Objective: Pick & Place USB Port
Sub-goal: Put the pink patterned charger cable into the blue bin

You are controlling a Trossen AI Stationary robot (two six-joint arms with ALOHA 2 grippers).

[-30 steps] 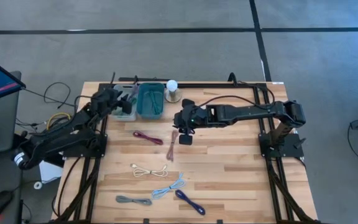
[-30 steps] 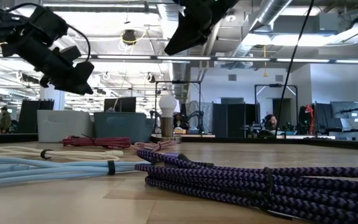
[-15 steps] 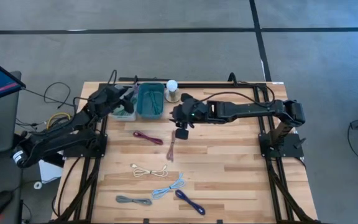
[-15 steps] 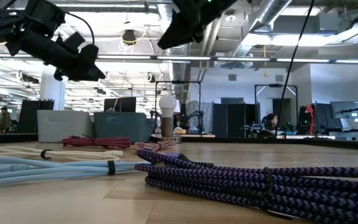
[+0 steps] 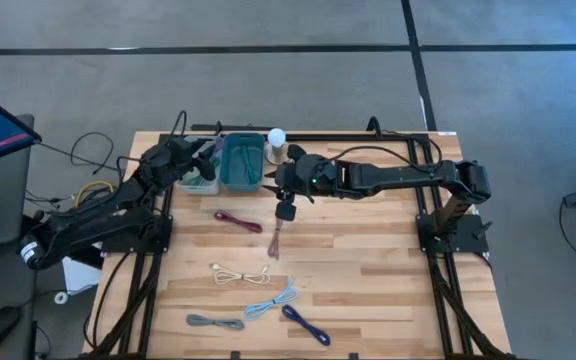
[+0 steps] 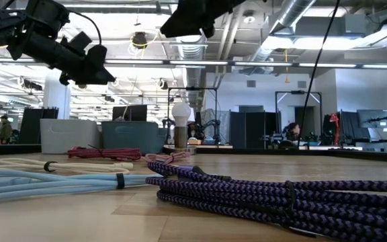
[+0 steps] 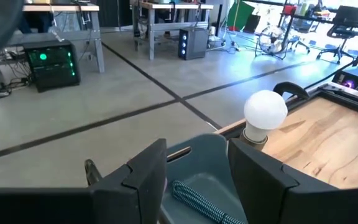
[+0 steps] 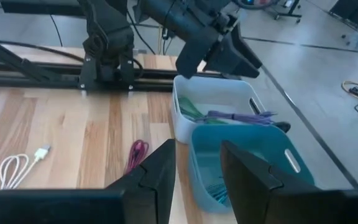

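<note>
Hovering empty by the teal bin (image 5: 241, 160) — both grippers' jaws apart, no writing legible.

2 bins (image 5: 241, 162) side by side at table (image 5: 368, 280) rear, bulb (image 5: 277, 139) right of them, cables (image 5: 251, 275) in front

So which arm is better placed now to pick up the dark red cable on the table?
Probably the right. Its open, empty pincer hangs near the teal bin, close to the dark red cable. The left pincer, also open, sits farther back over the white bin.
</note>
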